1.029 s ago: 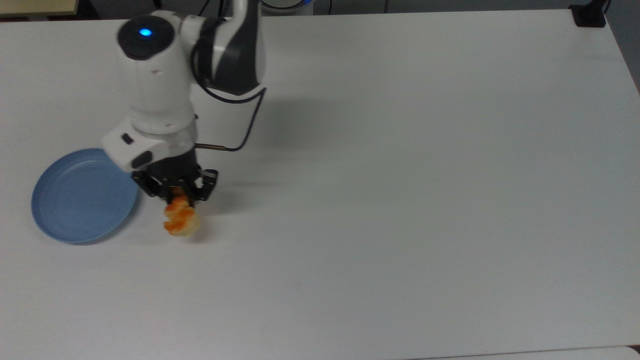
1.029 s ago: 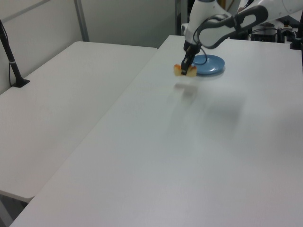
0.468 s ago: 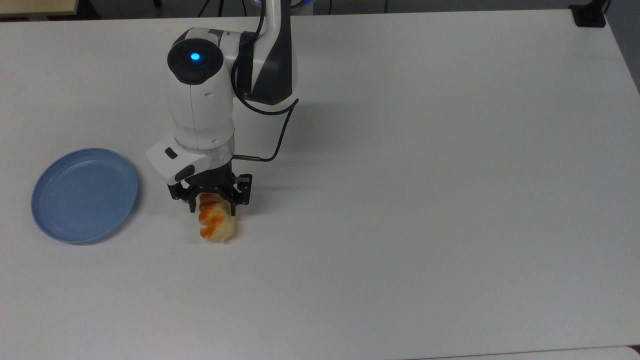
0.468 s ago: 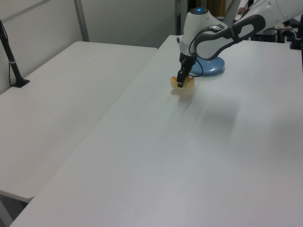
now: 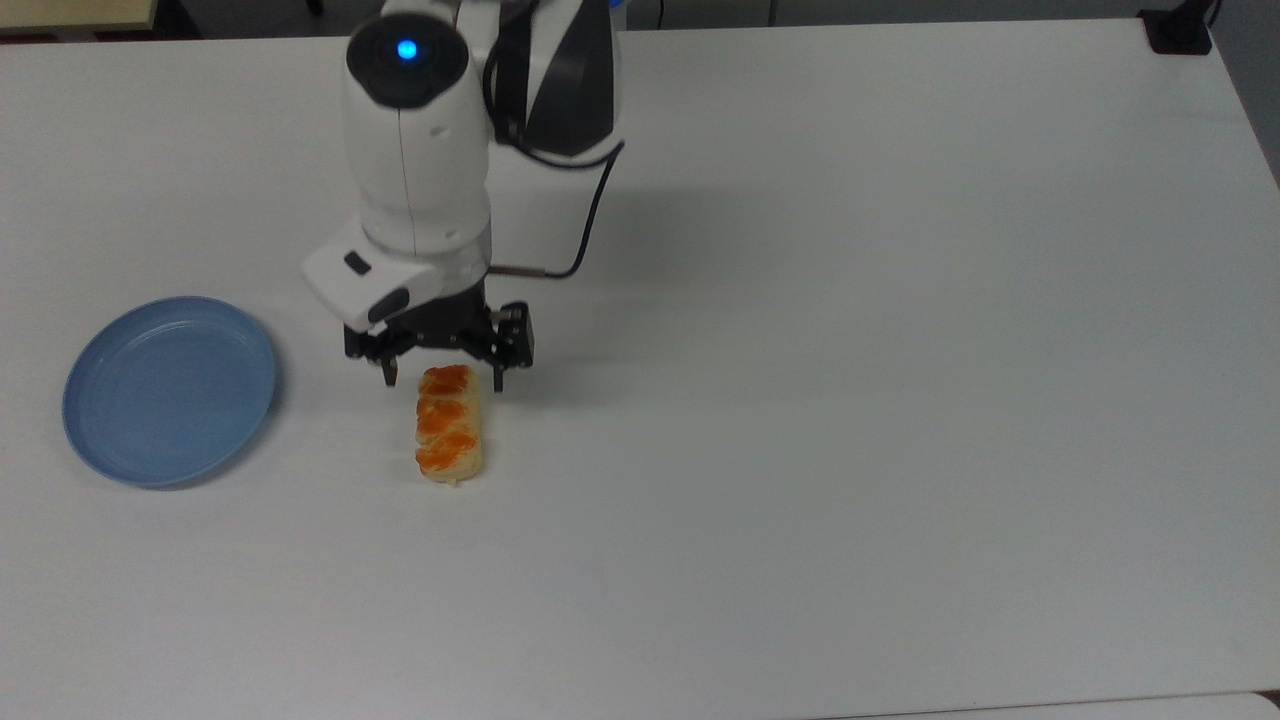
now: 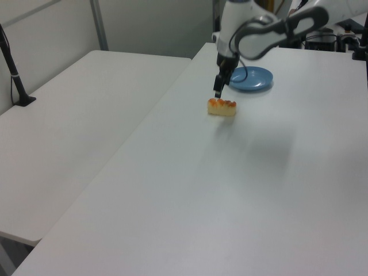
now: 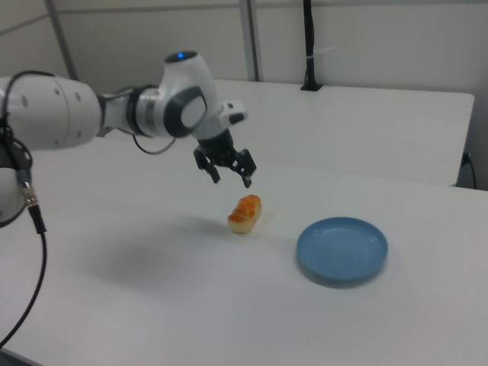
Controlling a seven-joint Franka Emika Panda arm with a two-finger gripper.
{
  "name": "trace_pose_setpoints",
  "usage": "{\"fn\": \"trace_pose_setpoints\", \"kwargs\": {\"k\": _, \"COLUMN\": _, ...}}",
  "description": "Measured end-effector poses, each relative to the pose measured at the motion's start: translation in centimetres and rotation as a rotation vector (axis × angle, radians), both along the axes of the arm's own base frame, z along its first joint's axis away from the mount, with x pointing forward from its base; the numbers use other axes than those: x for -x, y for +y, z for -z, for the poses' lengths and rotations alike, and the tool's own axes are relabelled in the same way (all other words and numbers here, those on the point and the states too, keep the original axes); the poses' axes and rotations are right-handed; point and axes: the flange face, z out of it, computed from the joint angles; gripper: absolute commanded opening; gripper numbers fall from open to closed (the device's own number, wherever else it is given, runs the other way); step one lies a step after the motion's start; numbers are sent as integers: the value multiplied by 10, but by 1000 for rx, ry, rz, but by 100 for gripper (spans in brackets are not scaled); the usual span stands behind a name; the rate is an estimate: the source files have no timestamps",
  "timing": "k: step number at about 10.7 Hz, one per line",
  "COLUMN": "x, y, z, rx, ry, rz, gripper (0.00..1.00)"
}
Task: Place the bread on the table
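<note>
My gripper (image 5: 444, 378) hangs wide apart above the bread (image 5: 449, 422), which lies flat on the table (image 5: 850, 400), near the blue plate (image 5: 168, 388).

No text, label, brand, number or sign can be read on anything here.
</note>
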Motion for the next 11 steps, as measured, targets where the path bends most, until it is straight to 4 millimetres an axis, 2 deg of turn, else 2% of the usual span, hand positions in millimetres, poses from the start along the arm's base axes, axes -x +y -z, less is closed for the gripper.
{"fn": "trace_pose_setpoints", "kwargs": {"k": 2, "x": 28, "y": 11, "z": -66, "rx": -7, "ry": 74, "rz": 1, "gripper": 100}}
{"fn": "trace_pose_setpoints", "kwargs": {"k": 4, "x": 67, "y": 16, "z": -131, "rx": -15, "ry": 137, "rz": 9, "gripper": 100}}
{"fn": "trace_pose_setpoints", "kwargs": {"k": 6, "x": 100, "y": 19, "z": -175, "rx": -22, "ry": 168, "rz": 12, "gripper": 100}}
{"fn": "trace_pose_setpoints", "kwargs": {"k": 8, "x": 118, "y": 23, "z": -191, "rx": -25, "ry": 187, "rz": 9, "gripper": 100}}
{"fn": "trace_pose_setpoints", "kwargs": {"k": 11, "x": 120, "y": 38, "z": -191, "rx": -25, "ry": 187, "rz": 48, "gripper": 100}}
